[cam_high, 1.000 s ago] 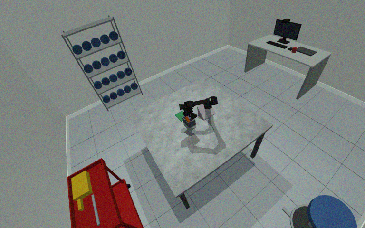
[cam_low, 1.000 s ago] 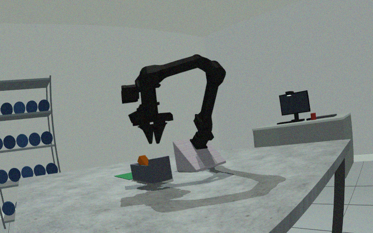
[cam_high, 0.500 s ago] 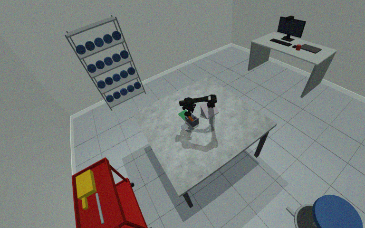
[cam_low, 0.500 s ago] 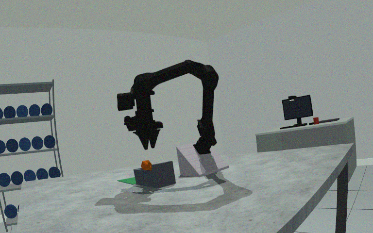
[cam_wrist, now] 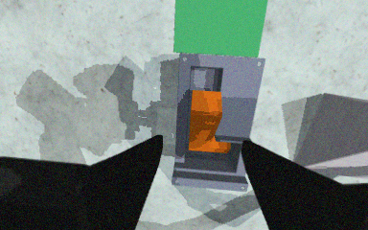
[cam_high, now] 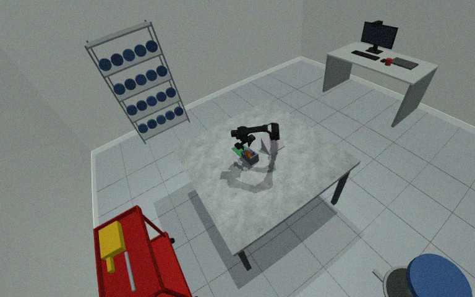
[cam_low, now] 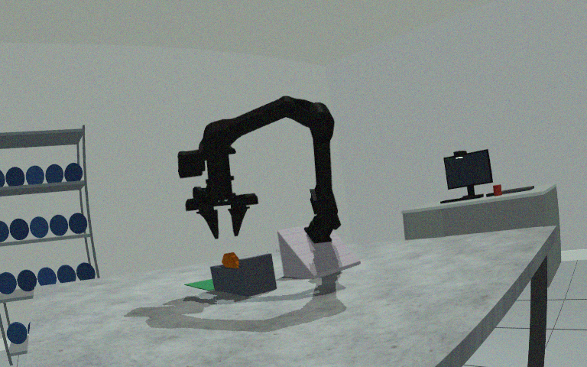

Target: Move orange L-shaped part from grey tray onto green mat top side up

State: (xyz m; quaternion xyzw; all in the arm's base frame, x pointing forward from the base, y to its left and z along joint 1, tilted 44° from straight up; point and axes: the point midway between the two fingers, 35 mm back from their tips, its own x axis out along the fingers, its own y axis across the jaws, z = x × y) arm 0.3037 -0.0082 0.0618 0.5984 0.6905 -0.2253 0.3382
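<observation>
The orange L-shaped part is tilted in the pocket of the grey tray. Its end toward the mat stands up above the tray's rim, and its L-shaped end is down in the pocket. The green mat lies against the tray's far side in the wrist view, with nothing seen on it. My gripper is open and empty, pointing down above the part without touching it. In the wrist view its fingertips show on either side of the part.
A pale pink wedge-shaped block stands on the table beside the tray, close to the arm's base. The arm's shadow falls across the table around the tray.
</observation>
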